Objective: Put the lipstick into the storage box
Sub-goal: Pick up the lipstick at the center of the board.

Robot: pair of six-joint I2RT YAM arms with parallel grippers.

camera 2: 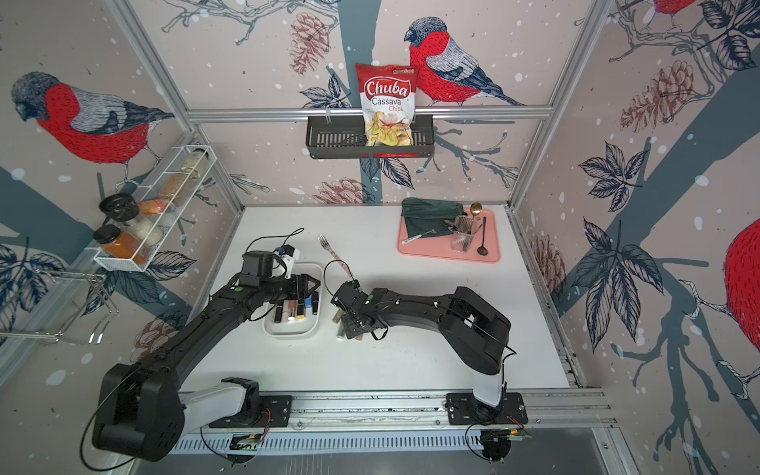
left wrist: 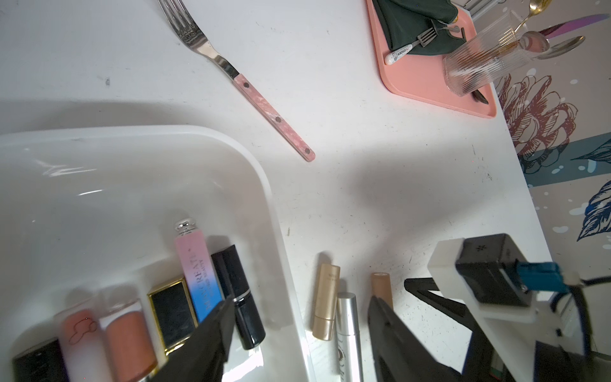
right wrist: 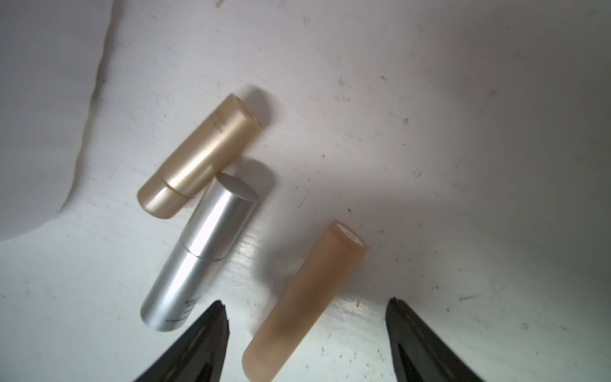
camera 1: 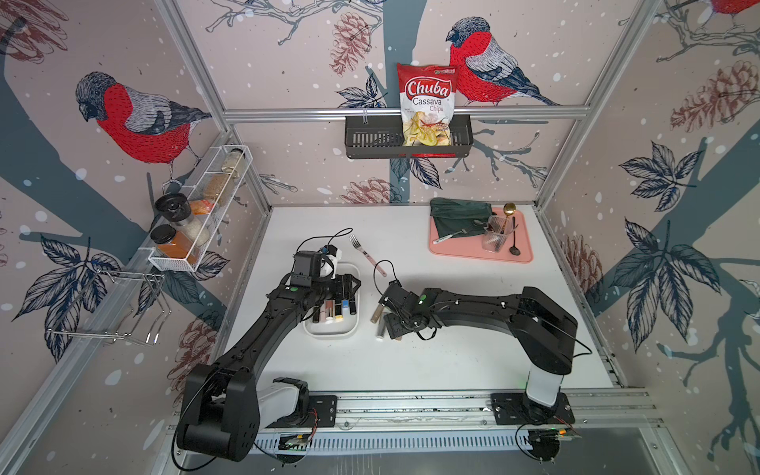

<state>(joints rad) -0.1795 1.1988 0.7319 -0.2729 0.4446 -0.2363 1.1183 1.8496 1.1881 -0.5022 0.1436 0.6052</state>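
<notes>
Beside the box (left wrist: 277, 211) we see three lipsticks (right wrist: 201, 148). Left gripper (left wrist: 301, 299) jaws apart; right gripper (right wrist: 306, 302) jaws apart, astride the tan lipstick (right wrist: 307, 284).

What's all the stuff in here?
storage box: one, white, on the table, left side.
boxed lipsticks: six seen, mixed colours, inside the box.
loose lipsticks: three, gold, silver, tan, on the table beside the box.
fork: one, pink handle, on the table beyond the box.
tray: one, pink, far right corner, holding green cloth, clear cup, black spoon.
chips bag: one, red and white, black basket, back wall.
spice jars: several, mixed colours, white rack, left wall.
left gripper: one, black, open, above the box's edge.
right gripper: one, black, open, straddling the tan lipstick.
</notes>
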